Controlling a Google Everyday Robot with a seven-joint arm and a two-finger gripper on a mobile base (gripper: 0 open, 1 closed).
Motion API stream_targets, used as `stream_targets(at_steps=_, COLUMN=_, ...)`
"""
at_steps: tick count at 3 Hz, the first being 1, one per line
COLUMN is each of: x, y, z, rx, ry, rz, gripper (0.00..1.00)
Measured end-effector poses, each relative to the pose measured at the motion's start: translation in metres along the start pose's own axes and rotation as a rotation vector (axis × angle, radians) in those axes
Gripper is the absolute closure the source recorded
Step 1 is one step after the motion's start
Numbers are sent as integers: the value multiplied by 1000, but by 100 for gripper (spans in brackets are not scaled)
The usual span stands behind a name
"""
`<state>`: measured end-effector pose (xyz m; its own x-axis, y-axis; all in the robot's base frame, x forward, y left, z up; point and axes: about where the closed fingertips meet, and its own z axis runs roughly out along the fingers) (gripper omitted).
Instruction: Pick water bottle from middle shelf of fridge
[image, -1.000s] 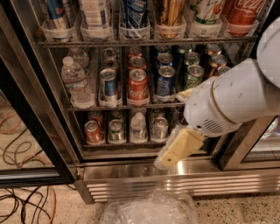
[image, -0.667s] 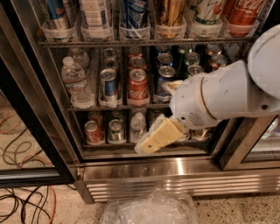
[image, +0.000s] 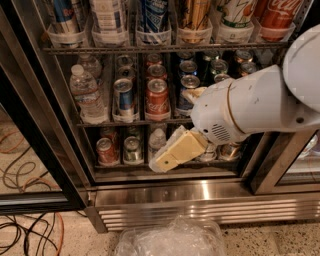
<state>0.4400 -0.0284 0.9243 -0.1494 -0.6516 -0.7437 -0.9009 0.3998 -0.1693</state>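
While end effector (image: 172, 129) hangs open, empty, low before fridge (image: 200, 200), water bottle (image: 86, 95) stands upright at left end of middle shelf (image: 131, 122): clear, ribbed, white cap. Soda cans (image: 157, 100) fill lanes beside it.

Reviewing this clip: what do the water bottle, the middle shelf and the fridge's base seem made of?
Water bottle: clear thin plastic, ribbed walls, white cap. Middle shelf: grey metal wire, judging by its thin front bars. Fridge base: probably brushed stainless steel, given streaky reflections. The gripper, low before the bottom shelf, looks like matte cream plastic.
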Motion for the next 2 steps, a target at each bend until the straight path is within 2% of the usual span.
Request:
stream_targets(at_steps=1, x=-8, y=3, z=12, rx=32, ry=-59, rz=8, gripper=0)
stream_targets(at_steps=2, x=-19, y=30, z=51, rx=58, ry=-122, rz=71, gripper=0)
